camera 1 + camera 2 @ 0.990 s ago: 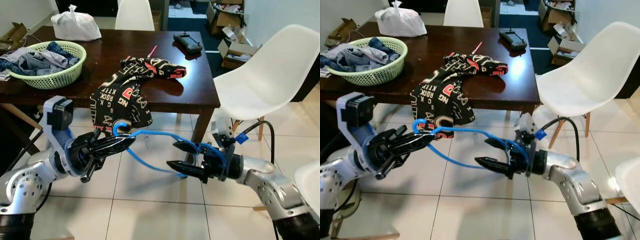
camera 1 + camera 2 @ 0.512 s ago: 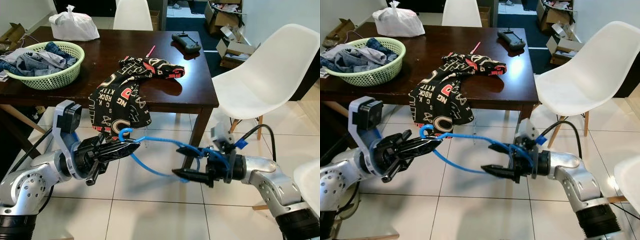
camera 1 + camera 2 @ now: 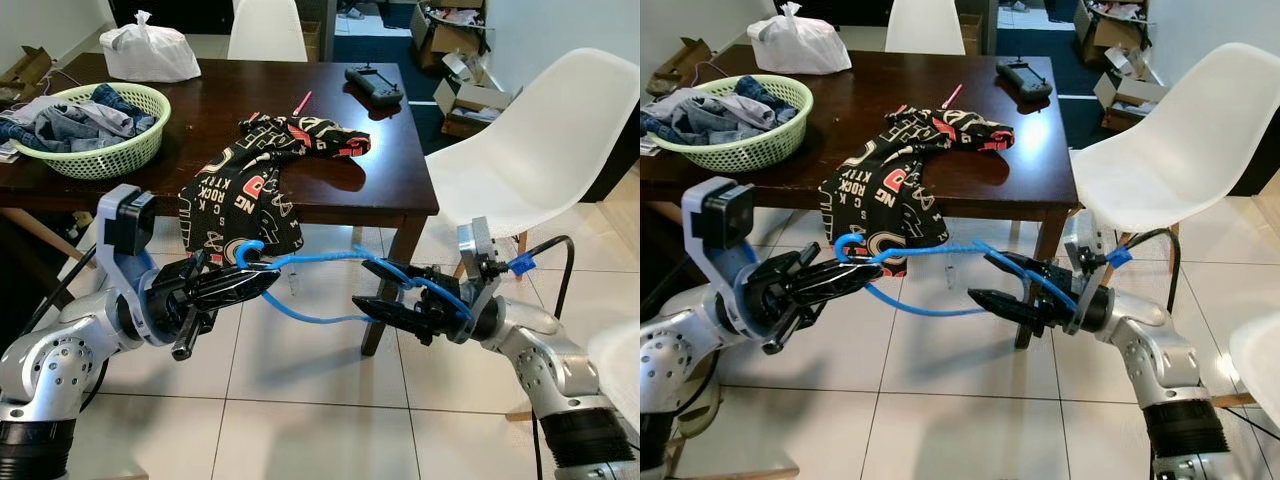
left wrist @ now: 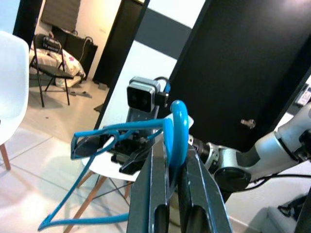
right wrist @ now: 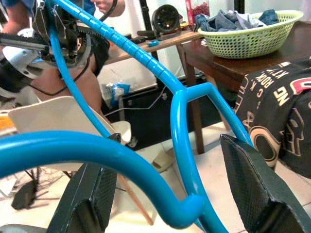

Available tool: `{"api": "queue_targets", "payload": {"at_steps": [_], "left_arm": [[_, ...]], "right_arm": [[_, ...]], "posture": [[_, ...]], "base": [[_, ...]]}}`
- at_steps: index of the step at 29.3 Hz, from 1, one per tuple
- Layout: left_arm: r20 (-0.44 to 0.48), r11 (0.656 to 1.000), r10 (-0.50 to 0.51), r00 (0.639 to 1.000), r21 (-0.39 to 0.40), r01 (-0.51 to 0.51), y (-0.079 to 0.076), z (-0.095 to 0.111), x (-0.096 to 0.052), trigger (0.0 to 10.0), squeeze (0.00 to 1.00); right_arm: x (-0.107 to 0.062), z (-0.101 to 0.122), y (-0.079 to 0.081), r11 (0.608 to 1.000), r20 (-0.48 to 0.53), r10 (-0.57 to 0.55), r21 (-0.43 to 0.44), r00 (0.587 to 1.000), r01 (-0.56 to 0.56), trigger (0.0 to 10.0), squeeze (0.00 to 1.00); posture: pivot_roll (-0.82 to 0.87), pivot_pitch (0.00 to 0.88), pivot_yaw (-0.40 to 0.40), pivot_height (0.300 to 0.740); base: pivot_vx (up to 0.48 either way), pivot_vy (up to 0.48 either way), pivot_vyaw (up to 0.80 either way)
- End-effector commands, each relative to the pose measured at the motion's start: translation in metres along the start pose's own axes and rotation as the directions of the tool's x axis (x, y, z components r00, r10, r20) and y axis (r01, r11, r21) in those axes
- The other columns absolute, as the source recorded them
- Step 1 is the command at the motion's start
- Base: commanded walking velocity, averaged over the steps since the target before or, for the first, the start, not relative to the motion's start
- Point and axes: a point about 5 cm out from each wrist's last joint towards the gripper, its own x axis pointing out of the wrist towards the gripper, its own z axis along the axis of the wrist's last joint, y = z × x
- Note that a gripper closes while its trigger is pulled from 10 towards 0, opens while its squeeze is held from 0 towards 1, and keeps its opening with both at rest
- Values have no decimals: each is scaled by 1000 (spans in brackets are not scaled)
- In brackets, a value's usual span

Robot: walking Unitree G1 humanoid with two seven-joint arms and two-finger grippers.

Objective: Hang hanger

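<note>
A blue hanger is held in the air in front of a dark wooden desk, below the level of its top and above a pale tiled floor — open floor lies under and in front of it. The hanger's long axis runs roughly level from the robot's left to its right, with the hook end toward the left. The left gripper is closed tight on the hook, its black fingers pinching the blue curve. The right gripper sits at the hanger's far end with its fingers spread wide, the blue wire passing between them and not pinched. Just behind the hanger, a black patterned shirt drapes over the desk's front edge and hangs down toward the hook. On the desk sit a green basket of clothes near the left edge, a white bag and a dark controller. A white chair stands close on the right, beside the desk's corner leg.
</note>
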Motion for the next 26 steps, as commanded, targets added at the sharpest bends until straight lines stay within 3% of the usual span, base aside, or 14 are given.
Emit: {"api": "queue_targets", "payload": {"at_steps": [1,6,8,10,11,14,16,18,20,21,23,24,25,26], "left_arm": [[89,965,-259,962,58,254,-28,17,3,0,0],[90,965,-260,961,61,256,-28,17,3,0,0],[90,965,-260,961,61,256,-28,17,3,0,0],[91,965,-260,961,61,255,-28,17,3,0,0],[92,965,-261,961,62,256,-28,17,3,0,0],[92,965,-260,961,62,255,-28,17,3,0,0],[92,965,-260,961,62,255,-28,17,3,0,0],[92,965,-260,961,62,255,-28,17,3,0,0],[92,965,-260,961,62,255,-28,17,3,0,0],[91,965,-259,962,61,254,-28,17,2,0,0],[91,965,-259,962,61,254,-28,17,2,0,0],[89,965,-260,962,60,255,-28,17,2,0,0],[89,965,-260,962,60,255,-28,17,2,0,0],[86,965,-261,962,59,256,-28,17,2,0,0]], "right_arm": [[-97,-22,-51,524,-98,-842,84,530,848,10000,0],[-101,-22,-54,458,-95,-884,27,459,888,10000,0],[-101,-22,-54,458,-95,-884,27,459,888,10000,0],[-102,-22,-56,427,-87,-900,9,426,904,10000,0],[-105,-20,-57,387,-66,-920,5,387,922,10000,0],[-107,-19,-59,366,-43,-929,28,367,930,10000,0],[-111,-18,-60,326,-25,-945,29,327,945,10000,0],[-111,-18,-60,326,-25,-945,29,327,945,10000,0],[-110,-19,-60,347,-23,-937,47,348,937,10000,0],[-103,-20,-57,436,-29,-898,73,438,897,10000,0],[-103,-20,-57,436,-29,-898,73,438,897,10000,0],[-90,-19,-49,593,-27,-802,93,597,800,10000,0],[-90,-19,-49,593,-27,-802,93,597,800,10000,0],[-79,-16,-32,766,-23,-634,119,773,632,10000,0]], "posture": [[-31,141,7,740],[-31,143,7,740],[-31,143,7,740],[-31,143,7,740],[-32,146,8,740],[-32,147,8,740],[-33,148,8,740],[-33,148,8,740],[-33,148,8,740],[-33,148,8,740],[-33,148,8,740],[-31,150,9,740],[-31,150,9,740],[-31,150,9,740]], "base": [[0,0,0],[0,0,0],[0,0,0],[0,0,0],[0,0,0],[0,0,0],[0,0,0],[0,0,0],[0,0,0],[0,0,0],[0,0,0],[0,0,0],[0,0,0],[0,0,0]]}}
